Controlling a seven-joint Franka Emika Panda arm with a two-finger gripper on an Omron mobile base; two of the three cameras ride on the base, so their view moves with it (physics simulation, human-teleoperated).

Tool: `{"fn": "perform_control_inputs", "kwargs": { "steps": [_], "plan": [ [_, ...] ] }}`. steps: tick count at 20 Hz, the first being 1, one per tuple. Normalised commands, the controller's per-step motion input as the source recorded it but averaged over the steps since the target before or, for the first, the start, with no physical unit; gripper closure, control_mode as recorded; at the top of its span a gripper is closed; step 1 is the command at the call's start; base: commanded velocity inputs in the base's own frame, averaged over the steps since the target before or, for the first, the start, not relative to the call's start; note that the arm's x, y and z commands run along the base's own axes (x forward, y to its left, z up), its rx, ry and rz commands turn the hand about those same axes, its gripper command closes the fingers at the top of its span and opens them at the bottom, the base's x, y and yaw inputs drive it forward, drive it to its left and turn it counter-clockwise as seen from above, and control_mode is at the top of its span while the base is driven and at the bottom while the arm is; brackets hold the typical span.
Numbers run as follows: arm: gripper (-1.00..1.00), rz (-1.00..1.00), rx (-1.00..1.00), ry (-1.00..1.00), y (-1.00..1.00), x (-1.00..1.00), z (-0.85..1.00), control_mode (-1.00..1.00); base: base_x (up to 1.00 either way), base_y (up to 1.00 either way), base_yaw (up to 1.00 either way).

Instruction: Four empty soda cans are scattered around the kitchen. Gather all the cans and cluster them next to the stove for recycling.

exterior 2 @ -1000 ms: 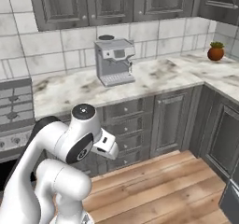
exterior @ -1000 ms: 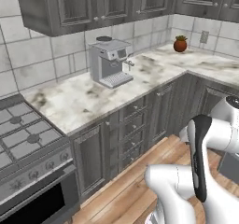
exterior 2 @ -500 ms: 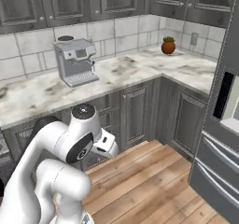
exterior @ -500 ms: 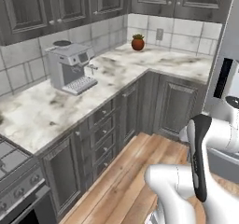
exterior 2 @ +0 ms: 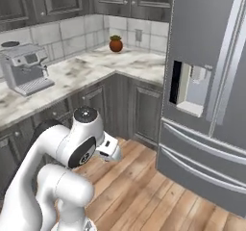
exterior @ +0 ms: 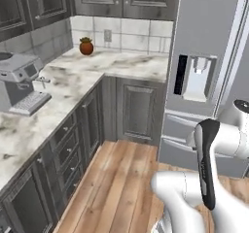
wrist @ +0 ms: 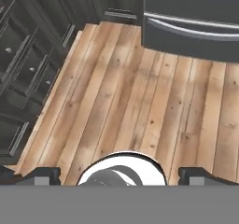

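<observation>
The soda cans and the stove are out of view. My gripper (wrist: 121,175) points down at the wooden floor (wrist: 140,97). Its two dark fingertips (wrist: 43,174) stand far apart at the bottom of the hand view, open, with nothing between them. In the right base view the arm is folded low in front of the base, and its hand (exterior 2: 109,149) hangs over the floor beside the dark lower cabinets.
A grey fridge (exterior: 209,72) with a water dispenser fills the right side. An L-shaped marble counter (exterior: 121,62) carries a coffee machine (exterior: 22,84) and a small potted plant (exterior: 86,46). Dark drawers (wrist: 28,69) line the left of the floor.
The whole scene has swung: the base has turned right, so the stove and left counter slid out and the fridge came in. The arm keeps its folded pose, gripper still open.
</observation>
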Motion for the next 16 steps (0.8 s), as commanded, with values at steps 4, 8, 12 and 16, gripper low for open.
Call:
{"fn": "perform_control_inputs", "kwargs": {
  "steps": [4, 8, 12, 16],
  "plan": [
    [-1.00, 0.00, 0.00, 0.00, 0.00, 0.00, 0.00, 1.00, -0.04, -0.26, -0.50],
    [-1.00, 0.00, 0.00, 0.00, 0.00, 0.00, 0.00, 1.00, -0.12, -0.27, -0.52],
    [-1.00, 0.00, 0.00, 0.00, 0.00, 0.00, 0.00, 1.00, -0.09, -0.20, -0.56],
    [-1.00, 0.00, 0.00, 0.00, 0.00, 0.00, 0.00, 1.00, 0.00, -0.28, -0.55]
  ]
}}
